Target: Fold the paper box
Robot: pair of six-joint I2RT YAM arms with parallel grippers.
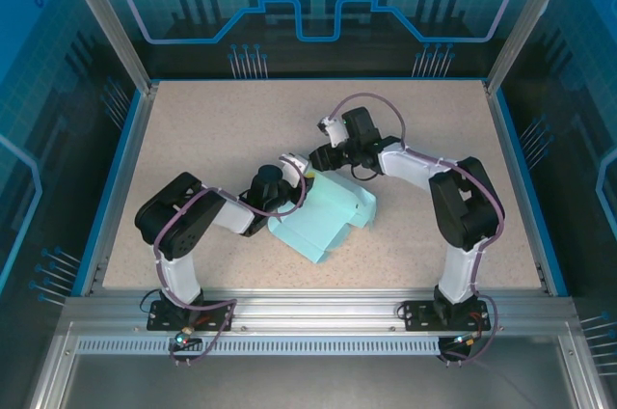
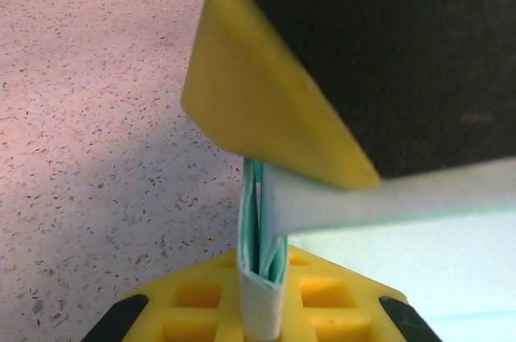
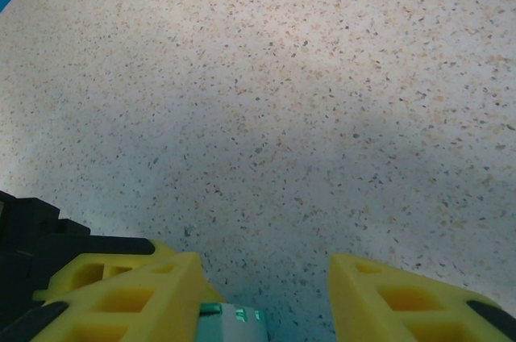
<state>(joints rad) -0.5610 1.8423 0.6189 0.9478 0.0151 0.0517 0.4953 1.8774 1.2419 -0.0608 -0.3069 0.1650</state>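
The paper box is pale sky-blue card, partly folded, lying in the middle of the table. My left gripper is at its upper left edge, shut on a folded strip of card. In the left wrist view that strip stands edge-on between my yellow fingers. My right gripper is at the box's far edge. Its yellow fingers stand apart over bare table, with a corner of the card beside the left one. One of its fingers lies over a card flap in the left wrist view.
The speckled table has a raised blue rim on its sides. Metal posts and glass walls enclose it. An aluminium rail carries both arm bases at the near edge.
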